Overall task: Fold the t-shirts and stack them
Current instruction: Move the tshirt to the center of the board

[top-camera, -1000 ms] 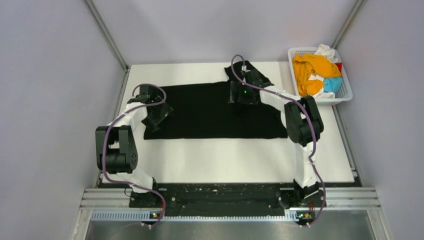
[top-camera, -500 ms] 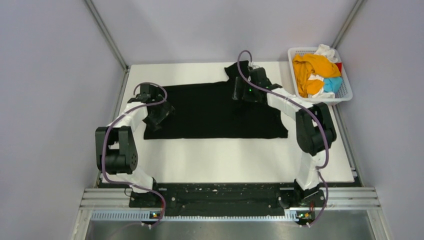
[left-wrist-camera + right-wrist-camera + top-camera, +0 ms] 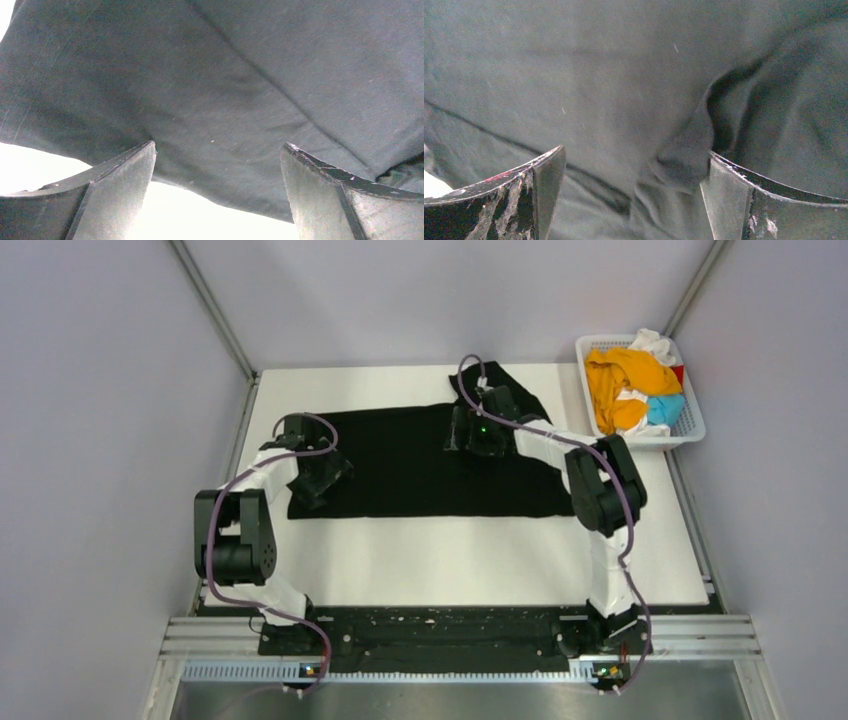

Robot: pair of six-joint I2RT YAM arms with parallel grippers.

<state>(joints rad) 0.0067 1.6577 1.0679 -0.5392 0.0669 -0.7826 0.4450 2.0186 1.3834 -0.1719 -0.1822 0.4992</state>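
One large all-black cloth t-shirt, spread flat across the far half of the white table top, long side running left to right, with one sleeve sticking out past the far edge of the body. Left gripper, low over the near left corner of the black shirt; its two dark fingers stand wide apart with nothing between them but the cloth lying below, and the wrist view shows the shirt's hem with bright table beneath it. Whether the fingertips touch the cloth, I cannot tell. Right gripper, over the far edge of the same shirt, close by the sleeve; jaws likewise spread wide and holding nothing, with a rumpled fold of black fabric showing in the gap between them. One white plastic lattice basket, at the far right corner of the table, well apart from both grippers. In it, heaped loosely: one orange t-shirt on top at the left, one white t-shirt at the far end, one light blue t-shirt at the near right, and a sliver of one red t-shirt against the right wall.
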